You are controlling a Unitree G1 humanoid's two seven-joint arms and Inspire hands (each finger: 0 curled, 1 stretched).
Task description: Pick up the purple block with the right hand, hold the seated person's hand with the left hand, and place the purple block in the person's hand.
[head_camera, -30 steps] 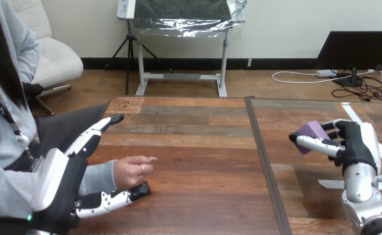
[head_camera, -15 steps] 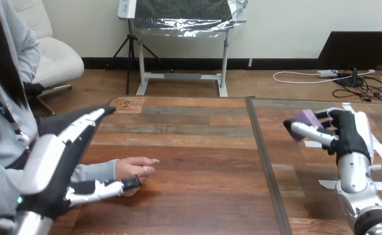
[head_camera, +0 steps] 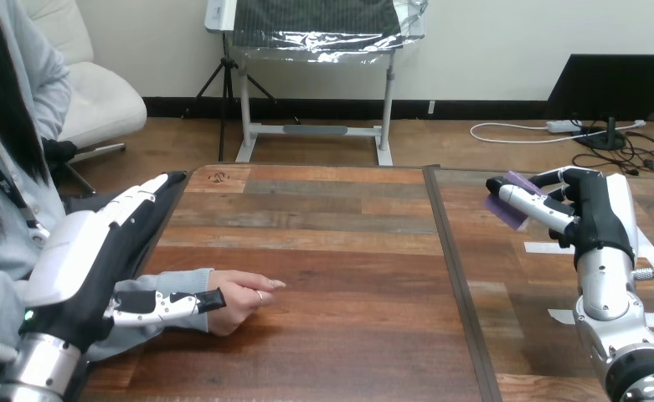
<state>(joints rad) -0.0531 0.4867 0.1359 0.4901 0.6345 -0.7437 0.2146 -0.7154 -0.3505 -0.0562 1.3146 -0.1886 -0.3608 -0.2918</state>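
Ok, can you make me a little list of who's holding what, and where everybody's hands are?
right hand: at the table's right side, fingers curled round the purple block
purple block: in the right hand, far from the person's hand
left hand: fingers straight, thumb lying against the person's wrist, not curled round it
person's hand: resting on the table, no block in it
block handed over: not yet

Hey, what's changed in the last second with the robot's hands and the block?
The right hand, gripping the purple block, has carried it higher and slightly left. The left hand drew back, its thumb sliding back along the person's hand. The person's hand stayed on the table.
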